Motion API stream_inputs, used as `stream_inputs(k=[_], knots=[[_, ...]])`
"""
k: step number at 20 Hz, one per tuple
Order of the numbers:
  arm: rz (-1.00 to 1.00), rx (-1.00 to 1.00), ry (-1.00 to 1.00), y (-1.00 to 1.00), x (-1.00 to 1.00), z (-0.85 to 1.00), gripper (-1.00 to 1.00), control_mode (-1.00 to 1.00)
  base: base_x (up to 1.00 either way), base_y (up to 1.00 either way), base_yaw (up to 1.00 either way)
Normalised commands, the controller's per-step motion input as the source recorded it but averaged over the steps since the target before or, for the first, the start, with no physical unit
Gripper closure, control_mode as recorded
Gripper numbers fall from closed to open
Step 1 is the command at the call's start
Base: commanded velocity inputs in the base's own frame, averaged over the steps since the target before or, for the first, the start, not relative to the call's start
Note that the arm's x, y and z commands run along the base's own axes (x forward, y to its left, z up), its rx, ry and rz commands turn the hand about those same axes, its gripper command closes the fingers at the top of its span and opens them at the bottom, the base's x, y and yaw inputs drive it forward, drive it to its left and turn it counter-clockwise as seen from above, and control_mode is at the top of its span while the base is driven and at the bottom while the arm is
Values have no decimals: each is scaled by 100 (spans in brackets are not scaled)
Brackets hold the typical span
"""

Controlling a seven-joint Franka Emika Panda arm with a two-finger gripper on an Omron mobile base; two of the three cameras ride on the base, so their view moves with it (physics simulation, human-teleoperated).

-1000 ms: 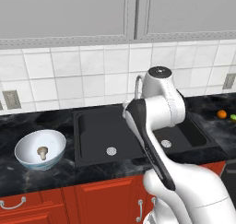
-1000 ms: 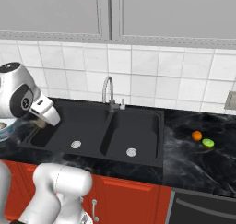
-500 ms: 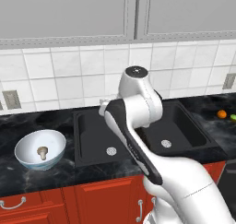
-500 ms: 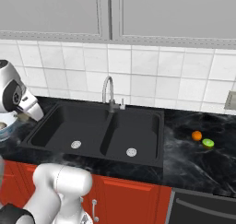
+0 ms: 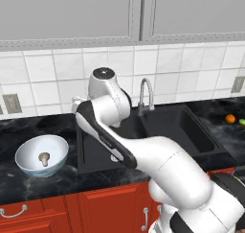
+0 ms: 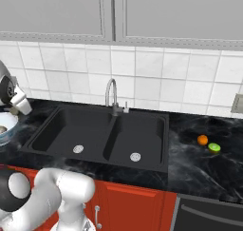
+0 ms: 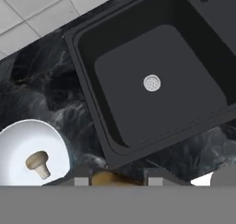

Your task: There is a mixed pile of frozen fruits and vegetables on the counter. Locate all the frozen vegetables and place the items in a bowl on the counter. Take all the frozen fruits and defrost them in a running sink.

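On the counter [image 5: 28, 186] in the left base view, one mushroom [image 5: 44, 157] lies in the bowl [image 5: 28, 150]; orange ball [image 5: 230, 118] far right. Right base view: orange [image 6: 202, 139] and green ball [image 6: 214, 148] right of the sink [image 6: 102, 137]. Hand view: gripper [image 7: 115, 178] clamps a yellow-brown vegetable [image 7: 109, 178] beside the bowl [image 7: 18, 140].

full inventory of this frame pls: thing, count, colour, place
mushroom in bowl: 1, tan, lying inside
vegetable between the jaws: 1, yellow-brown, at hand view's bottom edge
bowl: 1, white inside, counter left of sink
orange ball: 1, counter right of sink
green ball: 1, lime, beside the orange one
sink: 1, black, double basin
faucet: 1, silver, behind sink
counter: black marble
gripper: holding a vegetable, near the bowl
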Motion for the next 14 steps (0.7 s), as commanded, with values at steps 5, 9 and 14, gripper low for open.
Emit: stream_inputs(k=[5, 9, 14], knots=[[2, 0, 11, 80, 52, -6, 100, -100, 0, 0, 0], [2, 0, 11, 73, 20, -8, 100, -100, 0, 0, 0], [5, 0, 12, 66, 20, -18, 100, -100, 0, 0, 0]])
